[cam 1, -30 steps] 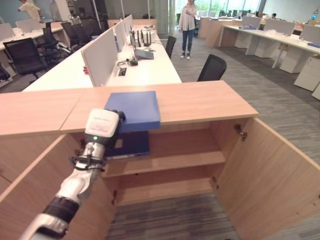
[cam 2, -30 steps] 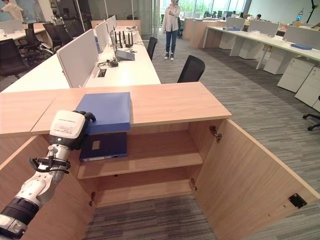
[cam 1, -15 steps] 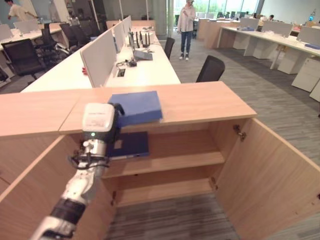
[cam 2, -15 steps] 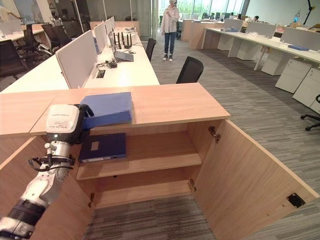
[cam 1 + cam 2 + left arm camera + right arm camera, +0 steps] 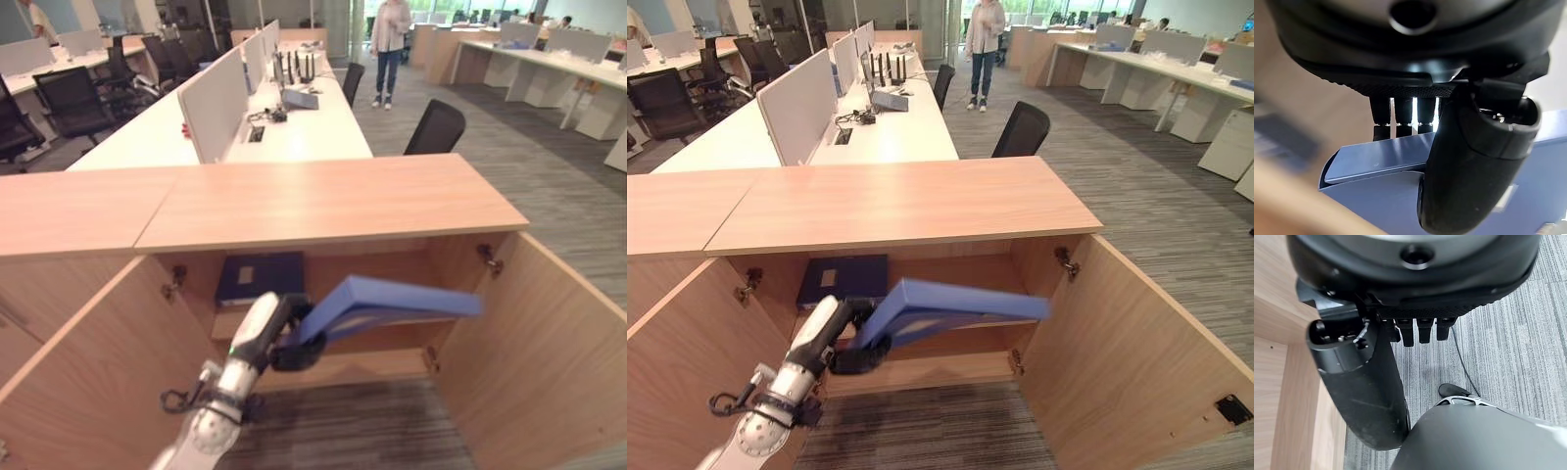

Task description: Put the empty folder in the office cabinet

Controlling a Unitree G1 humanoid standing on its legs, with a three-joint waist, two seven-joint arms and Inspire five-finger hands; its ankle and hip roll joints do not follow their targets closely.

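In the left eye view, the left robot hand [image 5: 290, 338] is gripping a blue folder [image 5: 392, 299] by one end, holding it tilted in front of the open office cabinet [image 5: 549, 323]; a darker folder [image 5: 260, 277] is lying on the shelf [image 5: 392, 333] inside (left side).

In the left wrist view, the thumb [image 5: 1469, 166] is clamping the folder's edge against the fingers [image 5: 1403, 128].

In the right wrist view, the right robot hand [image 5: 1371, 382] is hanging empty over grey carpet [image 5: 1508, 347], fingers relaxed.

Wooden cabinet [image 5: 1073, 367], both doors open. Upper shelf [image 5: 975, 279]: dark blue binder [image 5: 844, 279] lying flat at 9 o'clock end. Cabinet stands on grey striped carpet floor [image 5: 950, 431].
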